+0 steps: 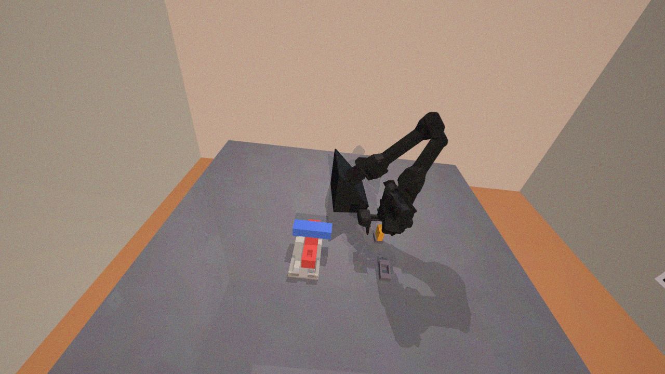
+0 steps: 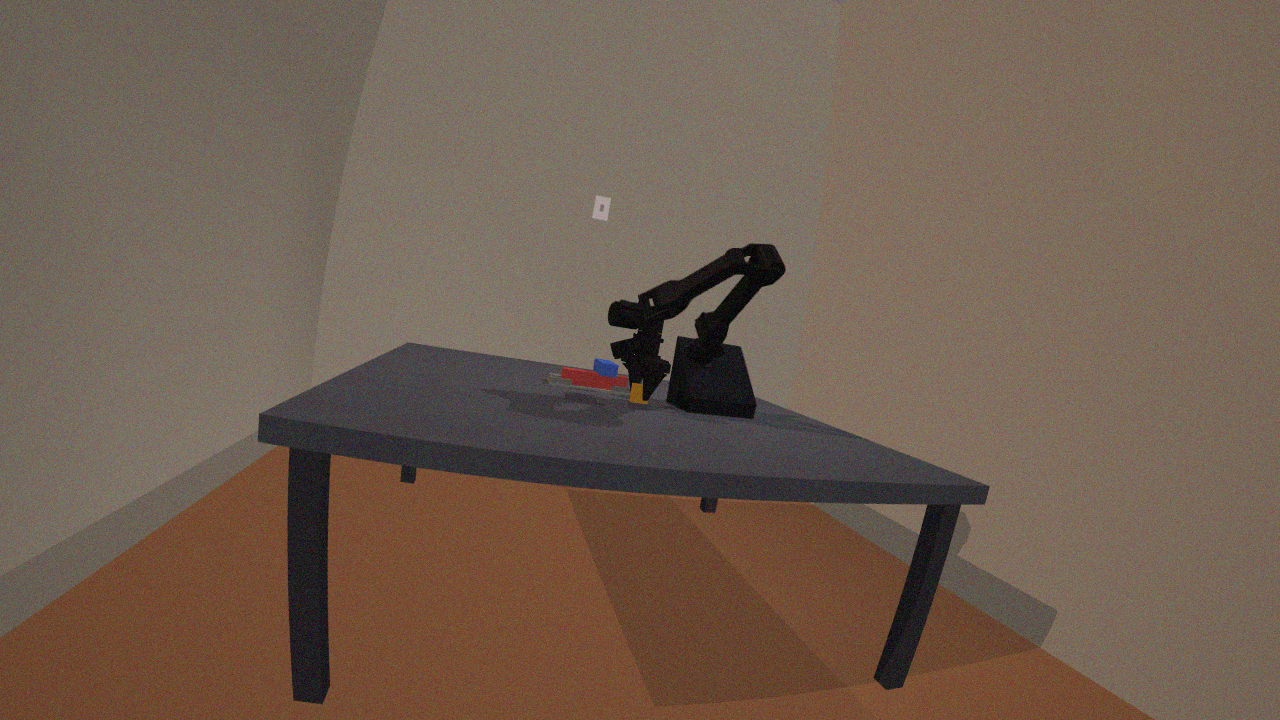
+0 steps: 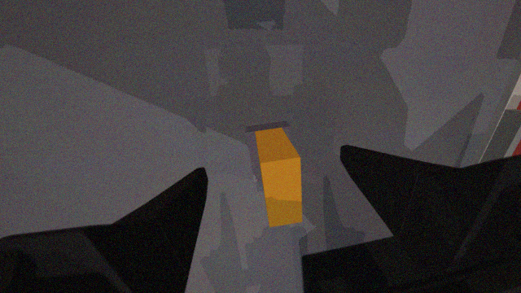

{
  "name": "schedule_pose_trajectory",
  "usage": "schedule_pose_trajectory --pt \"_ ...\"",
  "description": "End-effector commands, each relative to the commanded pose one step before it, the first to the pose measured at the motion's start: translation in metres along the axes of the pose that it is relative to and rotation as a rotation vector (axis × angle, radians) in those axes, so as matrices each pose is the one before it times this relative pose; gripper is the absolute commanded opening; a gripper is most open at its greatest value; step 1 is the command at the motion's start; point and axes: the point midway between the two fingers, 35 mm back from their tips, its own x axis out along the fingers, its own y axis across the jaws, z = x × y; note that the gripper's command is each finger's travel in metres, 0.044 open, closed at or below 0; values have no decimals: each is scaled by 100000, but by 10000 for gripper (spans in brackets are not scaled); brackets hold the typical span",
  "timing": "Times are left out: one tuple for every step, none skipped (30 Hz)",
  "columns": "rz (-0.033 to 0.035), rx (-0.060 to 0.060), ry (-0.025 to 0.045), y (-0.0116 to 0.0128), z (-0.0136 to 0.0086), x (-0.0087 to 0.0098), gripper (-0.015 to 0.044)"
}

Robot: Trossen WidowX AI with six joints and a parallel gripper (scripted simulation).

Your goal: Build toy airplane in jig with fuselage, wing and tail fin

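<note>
The red fuselage point(image 1: 308, 262) point(image 2: 580, 377) lies in the pale cradle point(image 1: 296, 253). The blue wing point(image 1: 311, 229) point(image 2: 605, 368) lies across its top toward the far end; its tab is hidden. An open socket shows in the fuselage top near the close end. The orange tail fin point(image 1: 380, 232) point(image 2: 636, 392) point(image 3: 282, 179) stands upright in a small grey holder point(image 3: 266, 126). My gripper point(image 3: 273, 163) is open and empty, low over the fin, with one finger on each side of it and a gap to each. In the top view the gripper body hides one finger.
A second small grey holder point(image 1: 384, 276), with an empty slot, stands on the table nearer the top camera than the fin. The arm's black base point(image 1: 346, 195) point(image 2: 711, 380) stands behind the parts. The cradle's edge shows at the right of the wrist view.
</note>
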Motion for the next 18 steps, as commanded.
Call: schedule_pose_trajectory --pt "358 628 253 17 -161 511 440" --pt "0 0 0 0 0 0 414" --pt "0 0 0 0 0 0 387" --pt "0 0 0 0 0 0 361" --pt "0 0 0 0 0 0 335" --pt "0 0 0 0 0 0 309" --pt "0 0 0 0 0 0 282" --pt "0 0 0 0 0 0 256" --pt "0 0 0 0 0 0 230" --pt "0 0 0 0 0 0 204" --pt "0 0 0 0 0 0 177" --pt "0 0 0 0 0 0 151" --pt "0 0 0 0 0 0 125" --pt "0 0 0 0 0 0 99" --pt "0 0 0 0 0 0 72" --pt "0 0 0 0 0 0 46" --pt "0 0 0 0 0 0 40" --pt "0 0 0 0 0 0 33"
